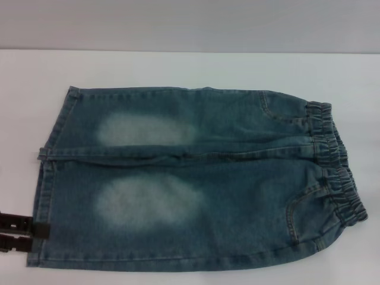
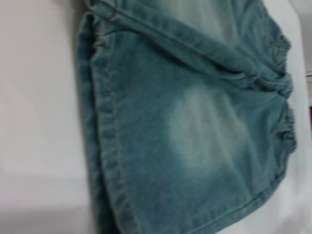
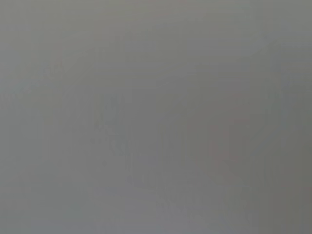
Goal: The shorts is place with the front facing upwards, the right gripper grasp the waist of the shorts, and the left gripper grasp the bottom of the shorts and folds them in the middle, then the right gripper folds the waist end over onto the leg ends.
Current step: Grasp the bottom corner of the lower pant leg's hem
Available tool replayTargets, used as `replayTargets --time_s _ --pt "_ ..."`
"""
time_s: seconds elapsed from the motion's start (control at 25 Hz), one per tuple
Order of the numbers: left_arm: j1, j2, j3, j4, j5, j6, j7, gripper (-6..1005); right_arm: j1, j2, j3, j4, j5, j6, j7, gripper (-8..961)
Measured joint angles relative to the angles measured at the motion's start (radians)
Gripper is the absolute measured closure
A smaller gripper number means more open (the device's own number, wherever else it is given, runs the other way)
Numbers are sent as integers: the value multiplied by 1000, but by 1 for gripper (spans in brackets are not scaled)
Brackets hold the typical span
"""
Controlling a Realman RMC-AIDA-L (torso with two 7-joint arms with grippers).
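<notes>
The blue denim shorts point(image 1: 196, 178) lie flat and front up on the white table point(image 1: 178, 65). Their elastic waist point(image 1: 335, 172) points right and the leg ends point(image 1: 44, 178) point left. My left gripper point(image 1: 34, 235) is at the lower left, at the hem of the near leg. It is open, and its upper fingertip point(image 1: 39, 230) overlaps the hem edge. The left wrist view looks along the near leg of the shorts point(image 2: 195, 131) toward the waist. My right gripper is out of view, and the right wrist view shows only plain grey.
White table surface surrounds the shorts on the far side, the left and the right. The near edge of the shorts runs close to the bottom of the head view.
</notes>
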Motion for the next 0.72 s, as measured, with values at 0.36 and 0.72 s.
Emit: replayTargets --time_s 0.36,0.72 --pt "0 1 77 0 10 -55 1 173 0 0 -10 0 0 -1 0 253" --pt "-10 -3 79 1 50 -73 11 173 0 0 -13 0 0 -4 0 253"
